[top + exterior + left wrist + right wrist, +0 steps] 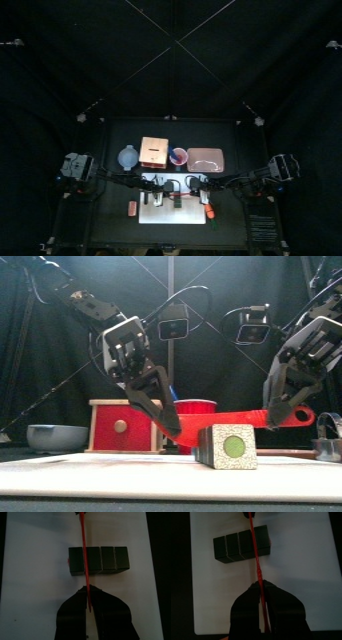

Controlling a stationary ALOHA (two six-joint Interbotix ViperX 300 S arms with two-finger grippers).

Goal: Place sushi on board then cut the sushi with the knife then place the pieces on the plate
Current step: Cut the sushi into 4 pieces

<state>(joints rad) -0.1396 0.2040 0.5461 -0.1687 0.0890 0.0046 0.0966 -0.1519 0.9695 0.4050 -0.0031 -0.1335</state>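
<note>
Front view, lower centre: dark green toy sushi roll (230,446) sits on the white cutting board (107,474). Just above it, both left gripper (166,429) and right gripper (278,420) clamp one red toy knife (230,416).

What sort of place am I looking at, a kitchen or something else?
Probably a robot test booth, not a real kitchen: black curtains surround it, and the left gripper and right gripper hold a red toy knife over a toy sushi roll on a white cutting board.
</note>
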